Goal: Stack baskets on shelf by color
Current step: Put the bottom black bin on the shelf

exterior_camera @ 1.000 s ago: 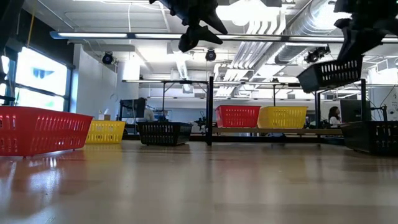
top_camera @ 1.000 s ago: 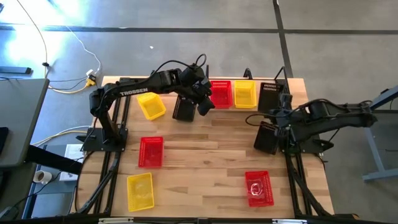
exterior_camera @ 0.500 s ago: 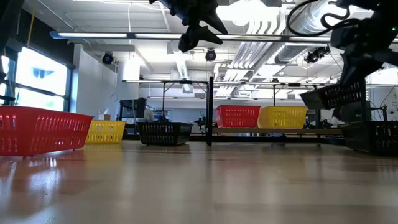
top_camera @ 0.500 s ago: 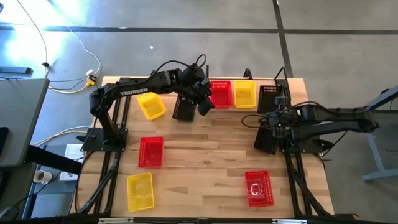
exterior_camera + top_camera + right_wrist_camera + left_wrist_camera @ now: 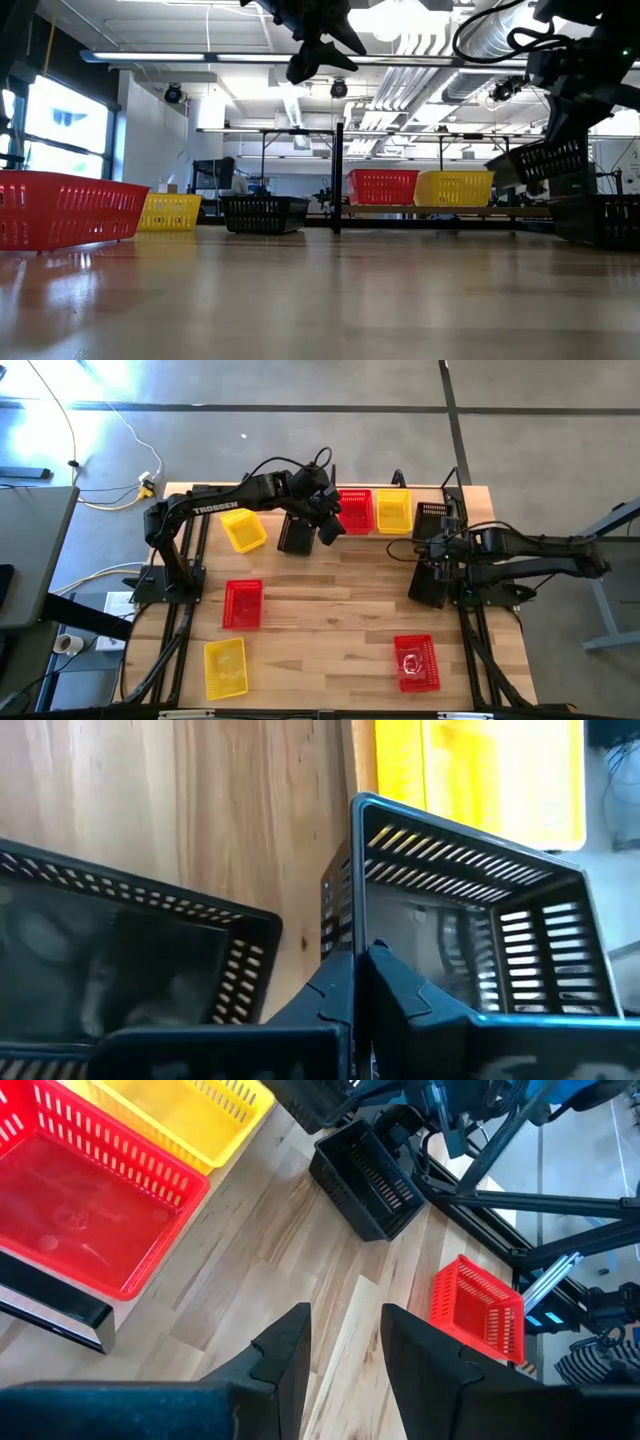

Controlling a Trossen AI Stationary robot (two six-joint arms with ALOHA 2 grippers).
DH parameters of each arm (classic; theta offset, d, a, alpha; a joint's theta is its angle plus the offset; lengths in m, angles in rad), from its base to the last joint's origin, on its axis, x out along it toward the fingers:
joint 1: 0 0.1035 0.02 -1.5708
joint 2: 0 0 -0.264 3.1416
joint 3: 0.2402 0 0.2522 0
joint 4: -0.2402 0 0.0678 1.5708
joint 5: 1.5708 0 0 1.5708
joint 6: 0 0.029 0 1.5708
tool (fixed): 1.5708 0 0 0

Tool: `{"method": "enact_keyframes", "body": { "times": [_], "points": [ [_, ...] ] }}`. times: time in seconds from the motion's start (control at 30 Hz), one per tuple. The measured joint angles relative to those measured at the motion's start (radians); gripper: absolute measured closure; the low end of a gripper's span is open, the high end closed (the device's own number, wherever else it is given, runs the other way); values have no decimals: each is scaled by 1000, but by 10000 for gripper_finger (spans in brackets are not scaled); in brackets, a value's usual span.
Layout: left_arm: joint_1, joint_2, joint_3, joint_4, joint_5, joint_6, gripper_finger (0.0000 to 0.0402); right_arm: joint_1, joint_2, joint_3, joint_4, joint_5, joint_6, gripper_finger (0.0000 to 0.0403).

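Observation:
The shelf [image 5: 372, 530] runs along the table's far edge and carries a red basket [image 5: 355, 510] and a yellow basket [image 5: 393, 512]. My right gripper [image 5: 443, 547] is shut on a black basket [image 5: 432, 520] held in the air by the shelf's right end; it also shows in the low view [image 5: 545, 160]. Another black basket [image 5: 430, 582] stands on the table below it. My left gripper [image 5: 328, 528] is open and empty, high above the table beside a third black basket [image 5: 297, 535]; its fingers show apart in the left wrist view [image 5: 345, 1350]. My right gripper holds the black basket by one side wall [image 5: 352, 920] at its rim, one finger inside the basket and one outside. The fingers [image 5: 400, 990] come from above. The basket hangs tilted below the gripper, clear of the table and the shelf [image 5: 545, 160].
On the table stand a tilted yellow basket [image 5: 243, 528], a red one [image 5: 242, 603], a yellow one [image 5: 225, 666] at the near left, and a red one [image 5: 416, 662] at the near right. Black upright shelf posts [image 5: 338, 175] rise at the far edge. Bare wood lies mid-table.
My right gripper has gone straight down with the black basket. The basket stays tilted and clear of the table, and is now lower beside the shelf's right end.

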Motion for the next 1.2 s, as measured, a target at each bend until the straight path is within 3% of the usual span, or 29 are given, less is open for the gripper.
{"method": "enact_keyframes", "body": {
  "times": [0.43, 0.8, 1.2],
  "points": [
    [0, 0, 0, 1, 5, 0, 289, -110, 1, 0, 39, -139, -57, 402],
    [0, 0, 0, 0, 8, 0, 289, -239, 27, 0, 52, -89, -240, 402],
    [0, 0, 0, 0, 9, 0, 289, -383, 111, 0, 107, -139, -474, 402]
  ]
}}
